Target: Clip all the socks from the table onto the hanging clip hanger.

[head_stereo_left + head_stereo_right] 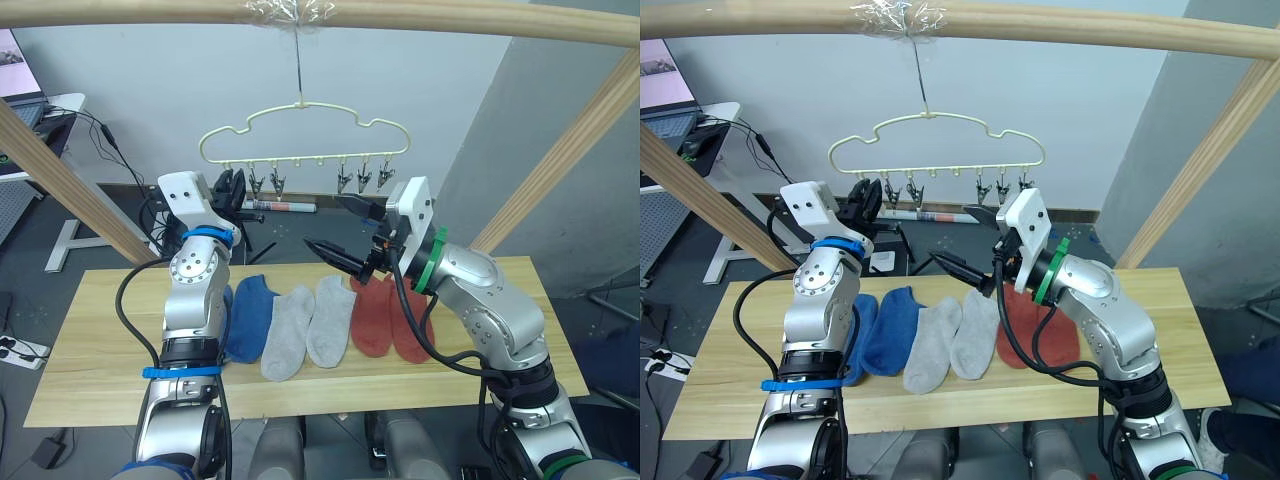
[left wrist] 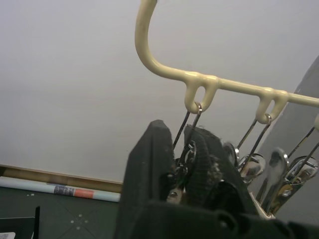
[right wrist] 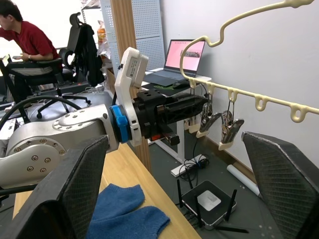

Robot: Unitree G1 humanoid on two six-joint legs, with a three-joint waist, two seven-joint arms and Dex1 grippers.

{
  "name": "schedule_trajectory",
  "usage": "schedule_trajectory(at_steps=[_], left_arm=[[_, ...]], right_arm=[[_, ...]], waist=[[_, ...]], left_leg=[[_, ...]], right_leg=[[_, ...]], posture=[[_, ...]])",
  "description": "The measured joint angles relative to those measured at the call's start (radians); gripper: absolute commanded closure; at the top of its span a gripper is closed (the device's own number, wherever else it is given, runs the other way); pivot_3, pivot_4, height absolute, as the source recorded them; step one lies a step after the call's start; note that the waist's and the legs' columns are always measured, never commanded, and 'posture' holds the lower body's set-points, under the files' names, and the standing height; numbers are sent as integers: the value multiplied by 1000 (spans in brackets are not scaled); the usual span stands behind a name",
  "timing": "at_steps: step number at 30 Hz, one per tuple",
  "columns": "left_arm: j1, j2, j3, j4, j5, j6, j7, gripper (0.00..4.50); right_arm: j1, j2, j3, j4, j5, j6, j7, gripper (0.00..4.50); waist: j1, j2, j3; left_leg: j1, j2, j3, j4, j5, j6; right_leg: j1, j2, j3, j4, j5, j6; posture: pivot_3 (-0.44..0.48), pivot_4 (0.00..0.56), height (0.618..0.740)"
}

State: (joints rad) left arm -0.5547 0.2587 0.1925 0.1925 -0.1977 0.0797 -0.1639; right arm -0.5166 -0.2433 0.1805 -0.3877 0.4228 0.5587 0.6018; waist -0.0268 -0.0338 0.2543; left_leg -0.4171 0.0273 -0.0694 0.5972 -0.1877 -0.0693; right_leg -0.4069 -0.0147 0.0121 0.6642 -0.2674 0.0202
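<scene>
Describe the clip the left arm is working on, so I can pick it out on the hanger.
Find the pale-yellow clip hanger hanging from the wooden pole above the table. Along its bottom bar runs a row of small metal clips. The one you want is the end clip on the robot's left, the one the left gripper has closed around.

A plain grey-white wall (image 1: 450,90) is seen behind; a laptop (image 3: 187,55) is placed on a desk (image 3: 164,79), a person (image 3: 22,35) seated nearby.
</scene>
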Motion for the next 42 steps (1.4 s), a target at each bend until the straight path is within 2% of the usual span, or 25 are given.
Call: schedule_trajectory(at_steps=[6,10,13,18,29,38,42], left_arm=[[0,4,9,0,0,1,-5,4350],[4,25,8,-10,0,20,-25,4350],[19,44,10,-28,-2,28,-48,4350],[34,51,8,-33,-8,49,-70,4350],[43,51,6,-57,-15,68,-74,4350],[49,50,-3,-71,-16,87,-83,4350],[49,50,-4,-71,-16,88,-84,4350]], right_arm=[[13,2,0,-2,-2,4,-16,0],[118,-58,2,12,-90,23,-94,0],[218,-120,6,105,-193,35,-162,0],[280,-125,1,261,-287,-4,-223,0],[234,-144,8,609,-365,-202,-146,0],[161,-112,3,780,-373,-270,-118,0],[141,-111,1,811,-382,-271,-100,874]], waist=[[0,0,0],[5,0,0],[4,0,0],[-5,0,0],[-5,0,0],[-3,0,0],[-3,0,0]], left_leg=[[0,0,0,0,0,0],[0,-1,0,0,0,0],[0,-1,1,0,0,0],[1,0,1,0,0,0],[1,0,2,1,0,0],[1,0,2,2,0,0],[1,0,2,3,0,0]], right_leg=[[0,0,0,0,0,0],[0,-1,0,-1,0,0],[0,-2,1,0,0,0],[0,1,2,1,0,0],[0,1,3,1,1,1],[0,1,3,0,1,1],[1,1,2,2,1,1]], posture=[[20,259,740],[22,259,740],[18,259,740],[18,259,740],[18,259,740],[32,250,740],[39,246,740]])
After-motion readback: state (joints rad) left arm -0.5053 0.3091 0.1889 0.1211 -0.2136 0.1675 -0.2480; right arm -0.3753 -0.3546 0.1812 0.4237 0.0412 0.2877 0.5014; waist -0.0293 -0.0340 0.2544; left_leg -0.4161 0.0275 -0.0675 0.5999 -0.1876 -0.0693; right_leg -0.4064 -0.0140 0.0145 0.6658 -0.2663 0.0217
